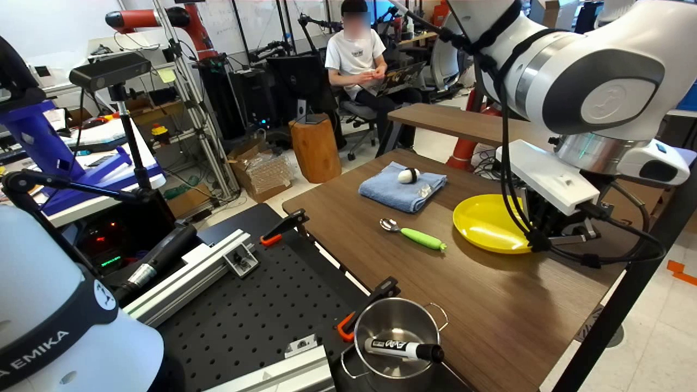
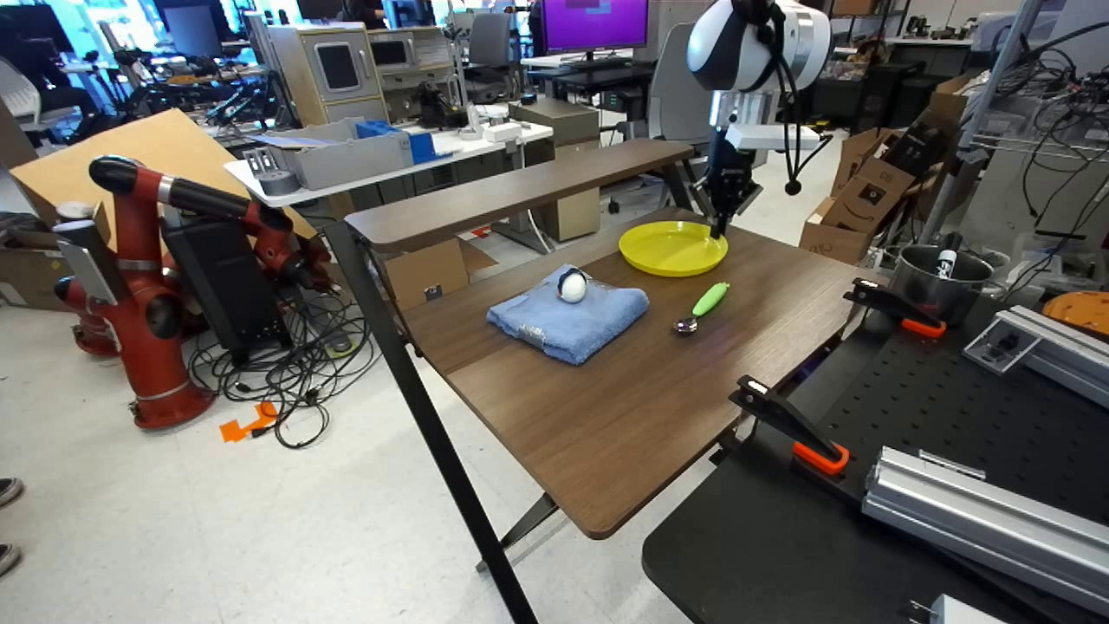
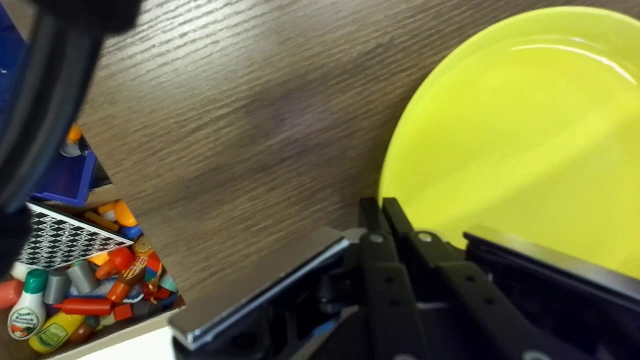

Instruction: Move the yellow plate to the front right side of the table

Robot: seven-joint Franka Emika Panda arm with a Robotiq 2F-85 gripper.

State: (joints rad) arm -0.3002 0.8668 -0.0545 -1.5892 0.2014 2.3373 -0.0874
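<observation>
The bright yellow plate [image 1: 482, 223] is on the far part of the brown table [image 1: 326, 212] in an exterior view. It also shows in an exterior view [image 2: 667, 247] and fills the right of the wrist view [image 3: 530, 145]. My gripper [image 3: 382, 202] has its two fingers nearly together, one on each side of the plate's rim, so it is shut on the plate. In both exterior views the gripper [image 1: 536, 239] [image 2: 717, 230] points down at the plate's edge. I cannot tell whether the plate is slightly raised from the table.
A folded blue cloth [image 1: 384, 185] bears a white ball with a dark band [image 1: 407, 175]. A green-handled spoon [image 1: 422, 238] lies between cloth and plate. A metal pot [image 1: 395, 316] with a marker stands at the near edge. A raised shelf [image 2: 520, 195] runs along the far side.
</observation>
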